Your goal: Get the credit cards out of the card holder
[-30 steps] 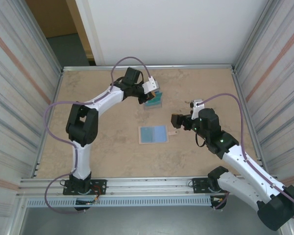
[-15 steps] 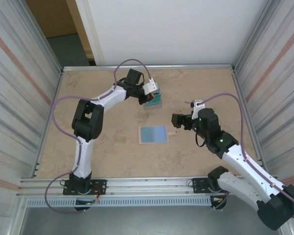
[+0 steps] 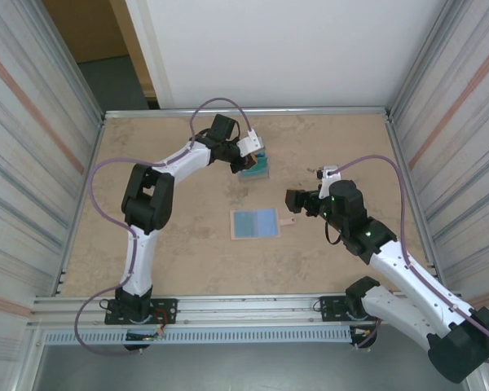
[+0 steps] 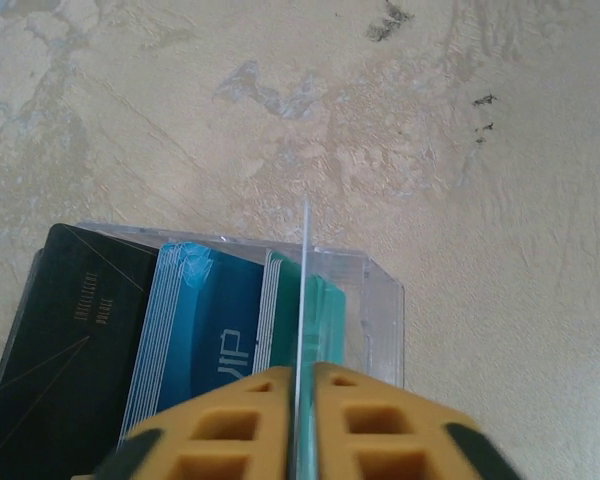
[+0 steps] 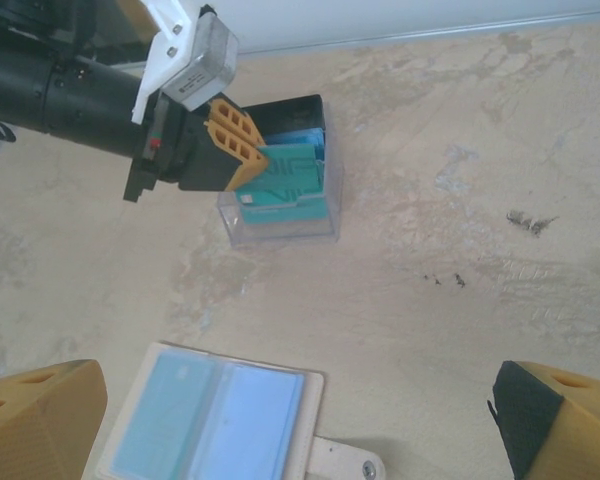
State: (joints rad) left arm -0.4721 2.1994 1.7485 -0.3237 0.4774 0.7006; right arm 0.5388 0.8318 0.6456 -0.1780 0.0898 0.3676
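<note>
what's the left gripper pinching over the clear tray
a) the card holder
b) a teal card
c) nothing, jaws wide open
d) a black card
B: the left gripper is closed on a thin teal card held edge-on above the clear tray, while the card holder lies open on the table.

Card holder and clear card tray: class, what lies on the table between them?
Nothing: bare table separates the card holder from the clear tray, as the right wrist view shows.
</note>
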